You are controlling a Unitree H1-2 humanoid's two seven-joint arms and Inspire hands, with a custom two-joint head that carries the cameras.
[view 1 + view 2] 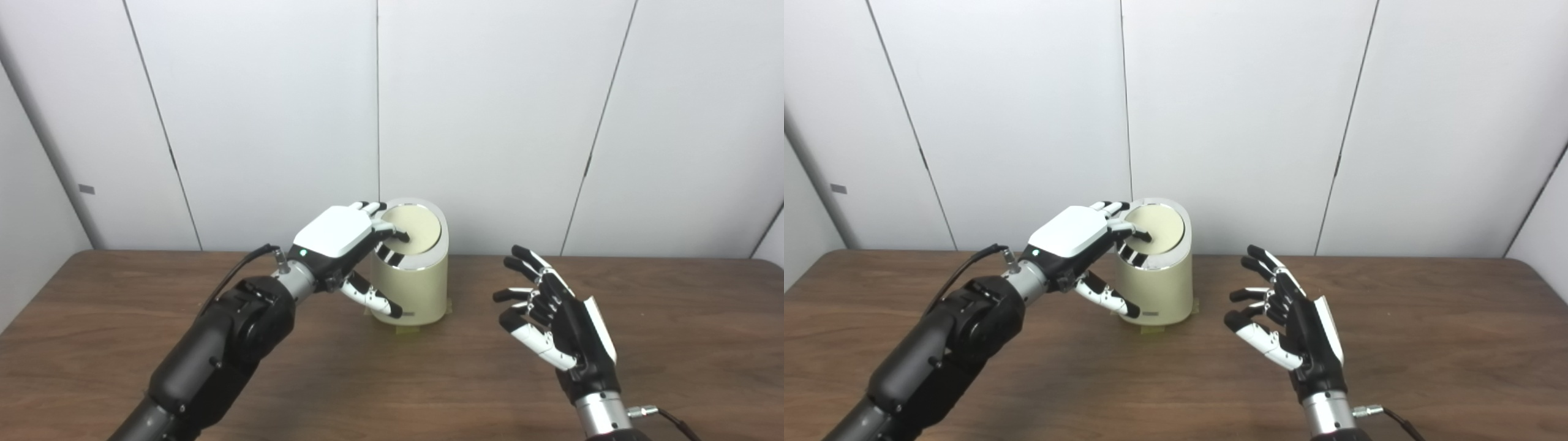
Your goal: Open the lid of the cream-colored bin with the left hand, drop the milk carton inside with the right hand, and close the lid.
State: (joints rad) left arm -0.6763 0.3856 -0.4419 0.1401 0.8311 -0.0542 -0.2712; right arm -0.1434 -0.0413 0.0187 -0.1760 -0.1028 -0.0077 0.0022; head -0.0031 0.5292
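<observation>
The cream-colored bin (422, 288) stands upright at the middle back of the table. Its round lid (416, 231) lies flat inside a chrome rim. My left hand (340, 236) reaches over the bin's left side, fingertips (398, 234) resting on the lid, thumb down along the bin's front wall. Nothing is gripped in it. To the right of the bin and apart from it, my right hand (551, 318) hovers above the table, palm turned toward the bin, fingers spread, holding nothing. No milk carton shows in either view.
The brown wooden table (674, 318) runs to white wall panels (490, 122) right behind the bin. A small pale pad (407, 331) pokes out under the bin's base. A cable (242, 263) loops from my left wrist.
</observation>
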